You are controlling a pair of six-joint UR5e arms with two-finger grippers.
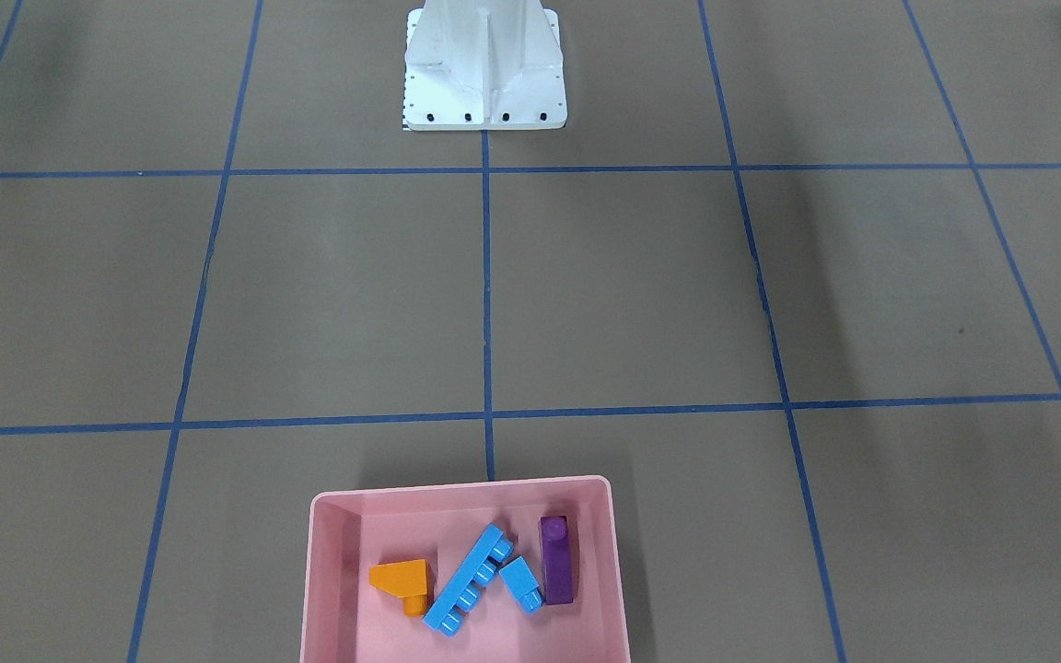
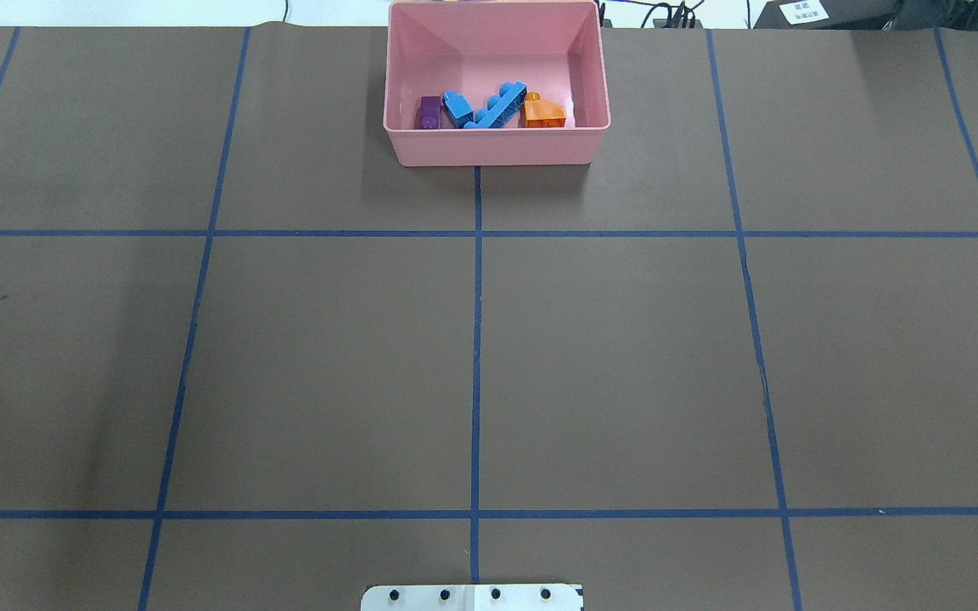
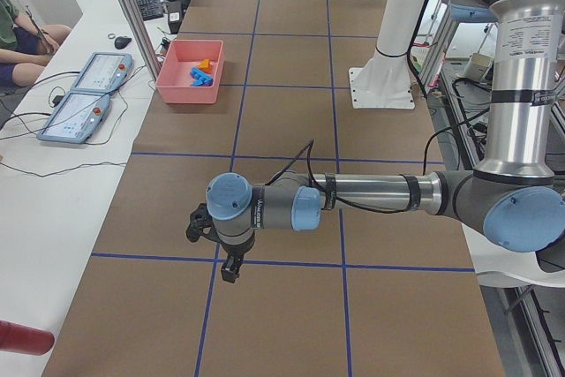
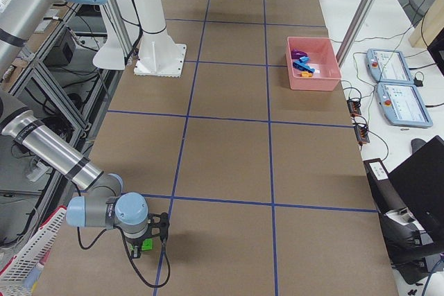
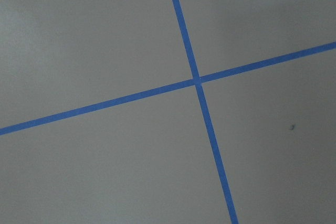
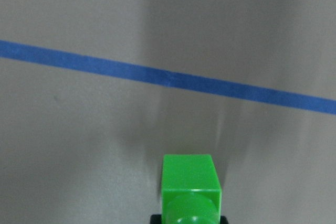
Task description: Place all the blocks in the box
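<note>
The pink box (image 1: 332,589) holds the orange sloped block (image 1: 402,578), the long blue bar (image 1: 468,578), the small blue cube (image 1: 520,582) and the purple bar (image 1: 556,558). They also show in the box (image 2: 497,146) from overhead. A small green block (image 6: 190,182) fills the bottom centre of the right wrist view, between my right gripper's (image 4: 143,242) fingers, low over the table far from the box. My left gripper (image 3: 222,258) hangs over a tape crossing; I cannot tell whether it is open or shut.
The white metal base (image 1: 484,69) stands at the robot's side of the table. Blue tape lines (image 2: 476,339) divide the brown surface. Two teach pendants (image 3: 84,94) and a seated person (image 3: 22,37) are beside the table near the box.
</note>
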